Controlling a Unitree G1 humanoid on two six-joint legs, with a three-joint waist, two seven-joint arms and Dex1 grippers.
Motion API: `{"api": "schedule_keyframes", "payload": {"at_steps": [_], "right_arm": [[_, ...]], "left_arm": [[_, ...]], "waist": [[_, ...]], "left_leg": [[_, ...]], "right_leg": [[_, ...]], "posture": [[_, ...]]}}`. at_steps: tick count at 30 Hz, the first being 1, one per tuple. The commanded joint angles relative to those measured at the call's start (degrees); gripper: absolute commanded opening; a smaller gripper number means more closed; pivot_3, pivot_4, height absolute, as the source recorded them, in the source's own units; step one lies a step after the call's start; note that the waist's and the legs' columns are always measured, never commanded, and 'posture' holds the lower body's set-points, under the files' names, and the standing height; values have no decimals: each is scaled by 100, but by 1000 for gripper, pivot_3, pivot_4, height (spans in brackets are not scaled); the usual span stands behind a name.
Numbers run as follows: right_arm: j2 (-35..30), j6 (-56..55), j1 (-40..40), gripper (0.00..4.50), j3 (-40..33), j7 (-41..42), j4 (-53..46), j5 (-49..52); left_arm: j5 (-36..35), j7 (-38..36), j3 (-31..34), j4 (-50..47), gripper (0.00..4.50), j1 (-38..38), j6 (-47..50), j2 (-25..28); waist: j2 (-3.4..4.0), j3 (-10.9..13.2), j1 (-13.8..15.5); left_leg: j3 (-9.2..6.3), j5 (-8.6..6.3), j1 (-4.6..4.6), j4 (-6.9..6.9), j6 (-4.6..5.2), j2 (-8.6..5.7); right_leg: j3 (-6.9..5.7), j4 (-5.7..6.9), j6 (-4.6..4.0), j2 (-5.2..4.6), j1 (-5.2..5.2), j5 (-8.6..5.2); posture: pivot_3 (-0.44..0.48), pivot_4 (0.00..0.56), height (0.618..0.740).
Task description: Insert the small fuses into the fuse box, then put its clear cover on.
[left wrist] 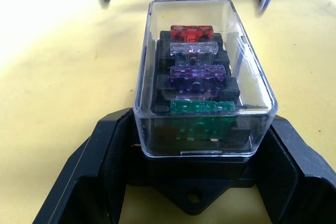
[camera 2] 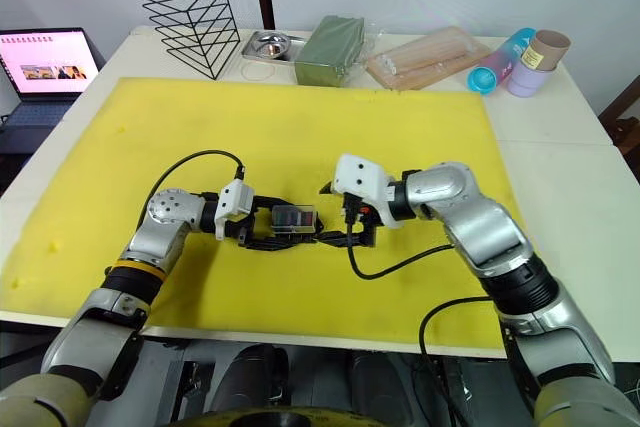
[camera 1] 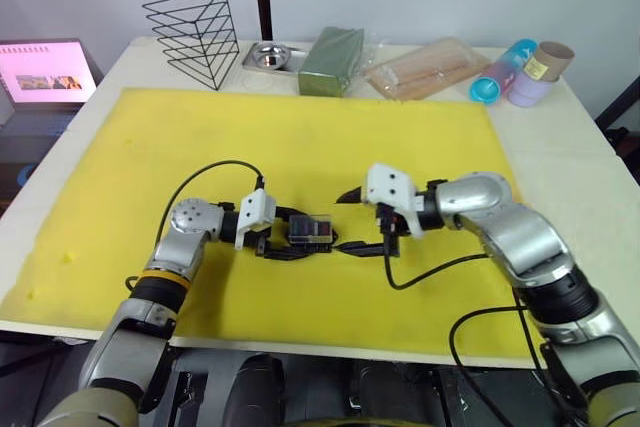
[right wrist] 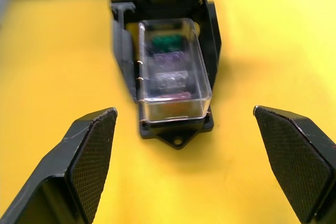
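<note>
left gripper jaws clamp the fuse box, cover on; right gripper jaws open at 3 o'clock. light, rigid, slick; grip the sides.

Black fuse box under clear cover, four small fuses slotted inside.

From the head I had two eye views, looking forward and down over the yellow mat; both covered the same table scene from slightly offset positions. My left wrist camera sat very close to the fuse box, looking along it. My right wrist camera faced that same box from the opposite end, a little farther off.
</note>
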Motion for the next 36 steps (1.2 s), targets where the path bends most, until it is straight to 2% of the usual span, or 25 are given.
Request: {"api": "schedule_keyframes", "payload": {"at_steps": [1, 3, 5, 6, 10, 14, 18, 21, 24, 30, 36], "right_arm": [[420, 175, -312, 4272, -763, -78, -273, 955], [536, -72, -333, 3884, -692, -148, -250, 867], [610, -389, -359, 3243, -535, -225, -197, 650], [683, -464, -376, 2798, -487, -286, -160, 626], [884, -640, -437, 1553, -413, -373, -39, 681], [1069, -721, -436, 94, -424, -431, 118, 774], [1116, -898, -188, 42, -228, -419, 304, 621], [878, -1403, 392, 42, 891, -450, 991, -487], [902, -1768, 591, 42, 1362, -422, 1622, -982], [942, -1854, 583, 42, 1024, -355, 1825, -735], [882, -1024, 419, 42, 250, -287, 474, 359]], "left_arm": [[16, 31, 14, -7, 2823, 26, -15, -74], [13, 25, 19, 4, 2823, 13, -14, -79], [11, 10, 24, 16, 2823, 2, -12, -79], [15, 3, 25, 26, 2823, -6, -20, -79], [10, -12, 29, 37, 2823, -33, -12, -80], [12, -18, 31, 45, 2823, -42, -10, -75], [11, -25, 31, 45, 2823, -43, -3, -70], [7, -27, 26, 33, 2823, -18, 0, -75], [18, -20, 11, 9, 2823, 4, 7, -88], [47, -22, 53, -43, 2823, 59, 18, -67], [34, -20, 88, -121, 2823, 149, 33, -18]], "waist": [[0, 0, -1], [0, 0, 5], [0, 0, 9], [0, 0, 3], [0, 0, 1], [0, 0, 1], [0, 0, 2], [-5, -3, 3], [24, -11, -40], [22, -36, -86], [22, -35, -89]], "left_leg": [[-1, 0, 0, 0, 0, 1], [-5, 0, 1, 0, 0, 1], [-6, 0, -2, -1, 0, 1], [-3, 0, -3, 0, 0, 0], [-3, 0, -2, 0, 0, 0], [-3, 0, -3, 0, 0, 0], [-3, 0, -2, 0, 0, 0], [-3, 0, -1, 0, 0, 0], [4, 0, -1, 0, 0, -1], [-10, 0, 26, -2, 0, 0], [-11, 0, 17, -2, 0, 1]], "right_leg": [[0, 0, 0, 1, 0, 0], [-2, 1, 0, 2, 1, 0], [-3, 0, 0, 2, 1, 0], [-2, -1, 0, 0, 0, 0], [-2, 0, 0, 0, 0, 0], [-2, 0, 0, 0, 0, 0], [-2, 0, 0, 0, 0, 0], [-2, -1, 0, 0, 1, 0], [1, 0, 0, 0, -1, 0], [-7, 0, 0, 3, 32, -1], [-5, -1, 0, 2, 24, -1]], "posture": [[0, 150, 740], [0, 150, 740], [0, 150, 740], [0, 150, 740], [0, 150, 740], [0, 150, 740], [0, 150, 740], [0, 150, 740], [0, 150, 740], [0, 150, 740], [0, 150, 740]]}}
